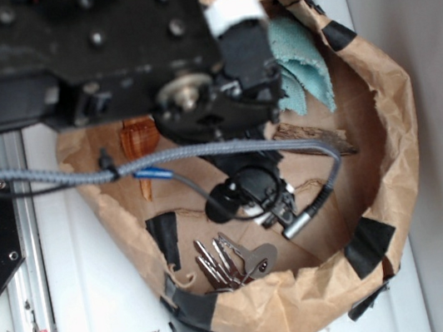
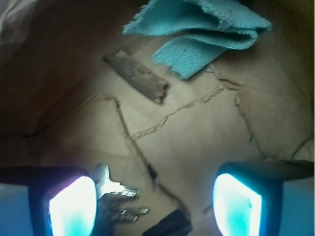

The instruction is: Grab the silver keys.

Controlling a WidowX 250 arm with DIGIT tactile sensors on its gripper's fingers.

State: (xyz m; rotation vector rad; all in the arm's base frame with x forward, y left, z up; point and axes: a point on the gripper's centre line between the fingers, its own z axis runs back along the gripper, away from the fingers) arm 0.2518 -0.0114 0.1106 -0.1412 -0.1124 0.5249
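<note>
Wrist view shows the gripper spread and empty above the paper bag's floor, the silver keys beside one finger, not yet grasped.

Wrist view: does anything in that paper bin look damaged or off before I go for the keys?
The brown paper floor is torn, cracks running from below the teal cloth toward the silver keys. Black tape patches the rim. The gripper is open, keys beside one finger rather than centred.
</note>
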